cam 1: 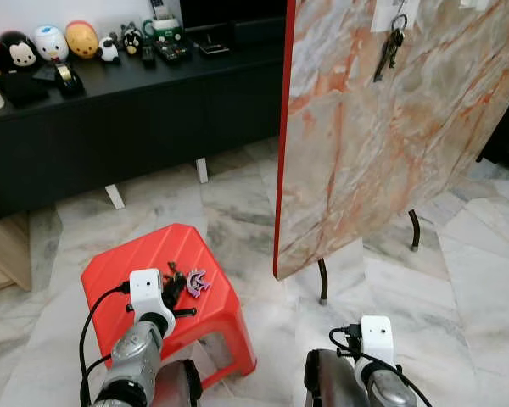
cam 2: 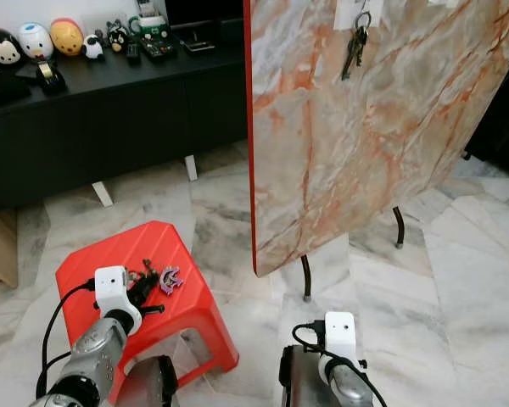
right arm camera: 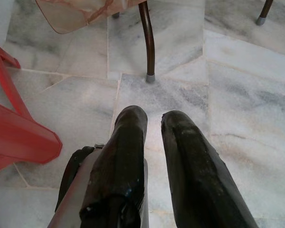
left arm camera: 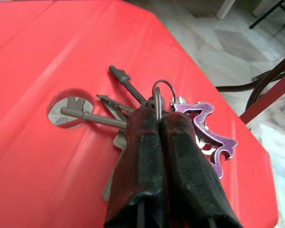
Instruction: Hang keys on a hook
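Red plastic stool [cam 1: 136, 271] stands on the marble floor [cam 1: 237, 203], low in the left eye view. A bunch of keys [left arm camera: 133, 102] lies on its top, near the edge, with a purple key tag [left arm camera: 209, 135] on the same ring. One long key reaches over a round hole [left arm camera: 66, 111] in the stool's surface. Left gripper [left arm camera: 159, 118] is down at the bunch, its two black fingers pressed together and pinching the metal key ring; keys rest on the stool. Right gripper [right arm camera: 154, 118] hangs low over bare floor beside the stool, fingers a little apart, nothing between them. A marble-patterned board [cam 1: 382, 136] with a red edge stands on dark metal legs to the right of the stool. High on it a second set of keys [cam 1: 390, 47] hangs from a hook. A black cabinet [cam 1: 110, 127] runs along the far wall, toy figures [cam 1: 51, 42] on top.
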Controlling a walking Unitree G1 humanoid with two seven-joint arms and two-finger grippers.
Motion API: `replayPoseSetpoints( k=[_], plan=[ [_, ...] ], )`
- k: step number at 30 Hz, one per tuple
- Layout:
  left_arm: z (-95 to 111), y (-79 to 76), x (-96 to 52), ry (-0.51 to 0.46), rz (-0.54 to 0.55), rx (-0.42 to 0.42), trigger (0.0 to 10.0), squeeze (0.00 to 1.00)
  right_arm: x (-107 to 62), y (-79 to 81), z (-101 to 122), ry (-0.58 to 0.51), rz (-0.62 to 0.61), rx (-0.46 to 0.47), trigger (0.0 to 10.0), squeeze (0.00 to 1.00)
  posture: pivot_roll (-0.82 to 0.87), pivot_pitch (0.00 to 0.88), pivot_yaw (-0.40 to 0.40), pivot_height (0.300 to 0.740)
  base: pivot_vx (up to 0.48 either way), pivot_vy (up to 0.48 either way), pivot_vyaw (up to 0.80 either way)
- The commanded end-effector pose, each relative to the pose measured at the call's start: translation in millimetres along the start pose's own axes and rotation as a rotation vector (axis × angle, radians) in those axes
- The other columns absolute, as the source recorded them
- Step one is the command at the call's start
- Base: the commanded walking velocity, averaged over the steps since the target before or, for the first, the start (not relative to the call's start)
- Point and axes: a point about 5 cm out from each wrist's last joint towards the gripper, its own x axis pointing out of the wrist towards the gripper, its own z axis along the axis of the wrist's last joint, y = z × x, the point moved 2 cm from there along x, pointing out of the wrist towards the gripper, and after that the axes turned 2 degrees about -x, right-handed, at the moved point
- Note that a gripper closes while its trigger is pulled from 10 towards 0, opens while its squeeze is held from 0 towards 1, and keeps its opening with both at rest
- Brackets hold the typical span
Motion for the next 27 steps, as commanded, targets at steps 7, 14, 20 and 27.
replayPoseSetpoints(
  k=[7, 14, 20, 27],
  plan=[
    [14, -5.5, -12.0, -0.111, -0.070, -0.005, 0.0, 0.00, -2.4, 2.4, -10, 0.044, 0.000, -0.002, 10.0, 0.00, 0.01, 0.031, -0.044, 0.571, 0.000, 0.000, 0.00],
    [35, -15.9, -21.1, -0.220, -0.127, 0.007, 0.0, 0.00, -5.3, 0.1, -18, 0.071, -0.004, -0.010, 10.0, 0.00, 0.02, 0.023, -0.047, 0.571, 0.000, 0.000, 0.00],
    [49, -26.6, -27.8, -0.267, -0.155, 0.033, 7.2, 0.00, -7.6, -1.9, -25, 0.102, -0.009, -0.004, 10.0, 0.00, 0.02, 0.008, -0.043, 0.571, 0.000, 0.000, 0.00],
    [53, -29.0, -36.0, -0.272, -0.140, 0.039, 10.0, 0.00, -11.4, -0.1, -39, 0.174, 0.007, 0.004, 10.0, 0.00, 0.02, 0.004, -0.041, 0.571, 0.000, 0.000, 0.00]
  ],
)
